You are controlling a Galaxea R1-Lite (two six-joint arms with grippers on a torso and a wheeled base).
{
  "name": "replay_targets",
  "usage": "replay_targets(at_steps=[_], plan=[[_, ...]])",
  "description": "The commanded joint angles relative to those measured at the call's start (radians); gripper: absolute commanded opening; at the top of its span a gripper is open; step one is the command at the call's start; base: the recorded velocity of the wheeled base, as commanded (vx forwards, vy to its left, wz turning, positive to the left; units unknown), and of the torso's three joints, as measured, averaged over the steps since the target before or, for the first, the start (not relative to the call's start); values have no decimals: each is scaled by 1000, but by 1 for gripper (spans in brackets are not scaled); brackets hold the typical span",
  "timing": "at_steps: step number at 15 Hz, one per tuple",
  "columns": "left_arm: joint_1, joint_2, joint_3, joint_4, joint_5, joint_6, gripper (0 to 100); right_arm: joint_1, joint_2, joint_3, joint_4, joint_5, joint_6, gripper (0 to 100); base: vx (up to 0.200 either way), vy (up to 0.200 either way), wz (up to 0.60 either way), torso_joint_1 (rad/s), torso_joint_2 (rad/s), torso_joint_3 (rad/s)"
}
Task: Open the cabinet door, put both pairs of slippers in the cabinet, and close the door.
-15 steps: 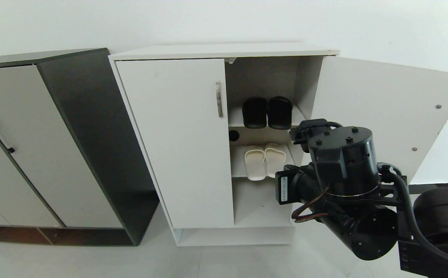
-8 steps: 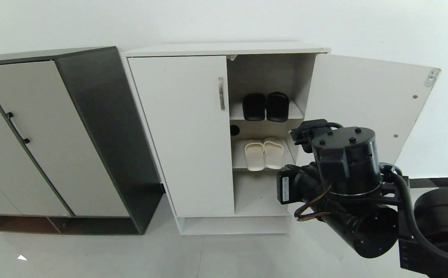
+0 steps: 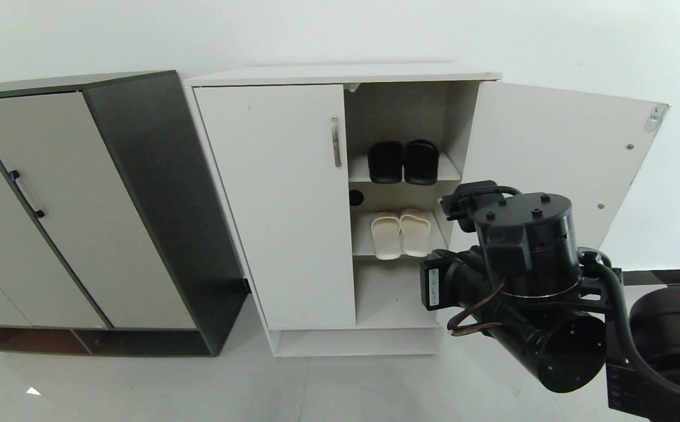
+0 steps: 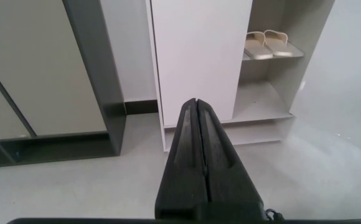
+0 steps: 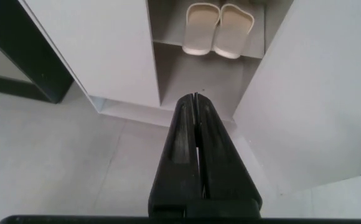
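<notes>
Camera drew back; things unmoved | left pincer [image 4: 196, 104], right pincer [image 5: 196, 99] pressed together | cabinet door [image 3: 551, 158] stands wide

Head view: high, facing forward and down at cabinet [image 3: 275, 205], mid range, whole front in frame, right arm [image 3: 527, 258] close in foreground. Left wrist view: low, looking out along left hand [image 4: 196, 102] over floor [image 4: 75, 186] toward cabinet base, farther off. Right wrist view: steeper down along right hand [image 5: 196, 98], nearer the open side. All three share white slippers [image 3: 401, 234].
</notes>
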Motion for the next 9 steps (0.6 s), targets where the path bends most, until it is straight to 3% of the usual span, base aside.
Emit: replay_targets(at_steps=[1,4,7,9], plan=[[0,0,0,0,0,0,0,-4,5,6,0,-1,-2,0,0,0,0,0,0,0],[0,0,0,0,0,0,0,-4,5,6,0,1,-2,0,0,0,0,1,-63,-66],[0,0,0,-1,0,0,0,-6,4,6,0,1,-2,0,0,0,0,25,-237,-330],[0,0,0,-1,0,0,0,-6,0,6,0,-1,-2,0,0,0,0,56,-540,-366]])
